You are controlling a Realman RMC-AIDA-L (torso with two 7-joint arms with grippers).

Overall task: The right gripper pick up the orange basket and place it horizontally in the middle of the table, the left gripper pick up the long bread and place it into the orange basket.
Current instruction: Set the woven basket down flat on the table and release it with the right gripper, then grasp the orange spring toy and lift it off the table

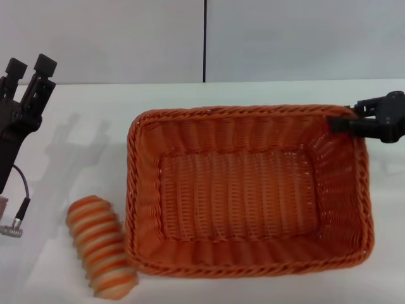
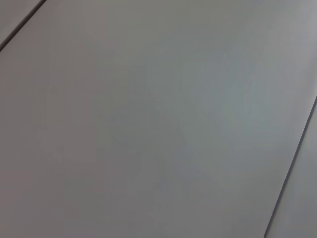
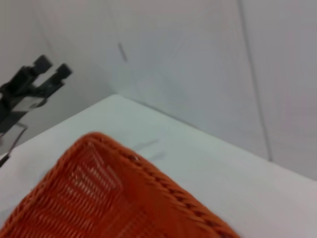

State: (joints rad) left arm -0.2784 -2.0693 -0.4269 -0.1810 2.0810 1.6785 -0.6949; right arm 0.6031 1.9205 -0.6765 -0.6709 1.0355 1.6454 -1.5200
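The right gripper [image 1: 338,123] is seen in the head view at the far right corner of the orange basket [image 1: 247,190], its dark fingers reaching in from the right edge and overlapping the braided rim there. Whether the fingers are closed on the rim or merely lie above it cannot be told, since they are seen almost edge-on. The right wrist view gives no help on this point: none of that arm's own fingers are shown in it, only a corner of the orange basket [image 3: 114,198] with its braided rim and slatted wall, the table [image 3: 208,168] beyond it and the grey wall behind.

The left gripper [image 1: 28,79] is held at the far left of the head view, raised and well apart from both task objects. Its two dark fingers are spread, with a clear gap between the tips, and nothing is held between them. The same gripper [image 3: 49,72] is also picked up in the right wrist view, far off across the table, with its fingertips likewise seen apart. Only a plain grey surface crossed by thin dark seams is shown in the left wrist view.

The orange basket is seen resting on the table [image 1: 76,139], with its long side running left to right near the middle and its inside empty. The long bread [image 1: 101,247] lies on the table just beside the basket's left end, near the front edge, slightly slanted. It appears only in the head view.
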